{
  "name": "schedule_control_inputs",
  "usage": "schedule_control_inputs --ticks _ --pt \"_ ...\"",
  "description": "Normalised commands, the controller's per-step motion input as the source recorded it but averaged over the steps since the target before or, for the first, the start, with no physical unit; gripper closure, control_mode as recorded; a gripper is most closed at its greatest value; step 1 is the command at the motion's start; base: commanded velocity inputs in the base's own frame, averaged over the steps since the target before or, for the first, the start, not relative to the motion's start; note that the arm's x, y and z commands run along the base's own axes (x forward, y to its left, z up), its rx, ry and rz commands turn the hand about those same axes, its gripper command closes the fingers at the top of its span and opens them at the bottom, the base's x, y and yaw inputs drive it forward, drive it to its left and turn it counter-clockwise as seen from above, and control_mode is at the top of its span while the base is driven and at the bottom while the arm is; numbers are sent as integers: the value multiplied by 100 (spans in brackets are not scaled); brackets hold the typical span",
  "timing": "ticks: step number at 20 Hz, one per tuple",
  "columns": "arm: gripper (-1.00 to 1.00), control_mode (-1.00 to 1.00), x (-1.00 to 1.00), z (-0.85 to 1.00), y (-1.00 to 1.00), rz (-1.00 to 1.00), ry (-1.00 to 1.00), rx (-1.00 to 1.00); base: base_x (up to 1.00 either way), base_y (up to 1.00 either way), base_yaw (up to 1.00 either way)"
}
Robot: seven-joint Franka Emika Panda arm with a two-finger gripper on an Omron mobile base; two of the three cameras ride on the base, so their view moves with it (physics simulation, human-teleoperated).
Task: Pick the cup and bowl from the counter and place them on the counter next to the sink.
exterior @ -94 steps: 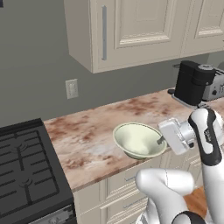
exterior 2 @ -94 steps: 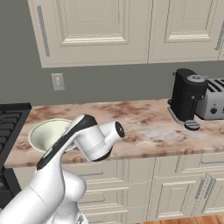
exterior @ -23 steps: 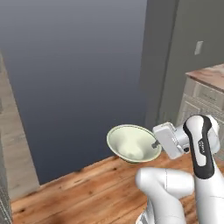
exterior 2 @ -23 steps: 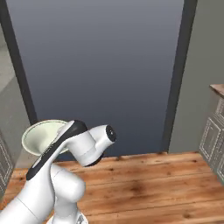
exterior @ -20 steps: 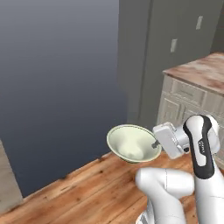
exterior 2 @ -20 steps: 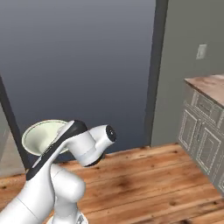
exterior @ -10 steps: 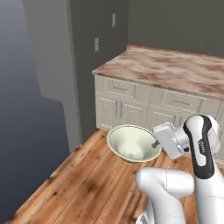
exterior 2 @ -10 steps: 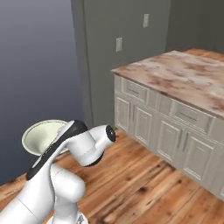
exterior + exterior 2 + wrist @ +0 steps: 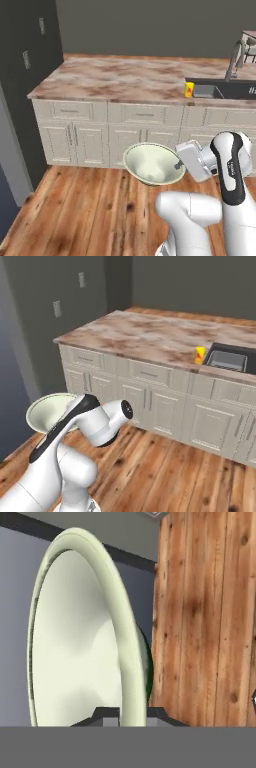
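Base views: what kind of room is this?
A rendered home kitchen, most likely: marbled counter over cream cabinets, a sunken sink with a gooseneck tap, and a wood plank floor.

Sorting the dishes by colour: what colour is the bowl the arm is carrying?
Mostly pale cream-green; the bowl shows best in the left base view.

I see the gripper (image 9: 178, 163) clamped on the rim of the bowl (image 9: 152, 164) above the wooden floor (image 9: 90, 205), with the cup (image 9: 189, 90) on the counter (image 9: 110, 79) just beside the sink (image 9: 222, 90).
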Motion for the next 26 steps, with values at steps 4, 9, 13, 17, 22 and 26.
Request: schedule_control_inputs --ticks 4,9,13,17,22,26 --pt "100 100 0 0 0 0 0 0 82 -28 -35" --pt "100 100 0 0 0 0 0 0 91 -24 -12" --pt "100 100 0 0 0 0 0 0 70 -41 -9" --pt "100 100 0 0 0 0 0 0 64 -54 -5" --pt "100 100 0 0 0 0 0 0 38 -81 -2" --pt "100 100 0 0 0 0 0 0 32 -88 -1"
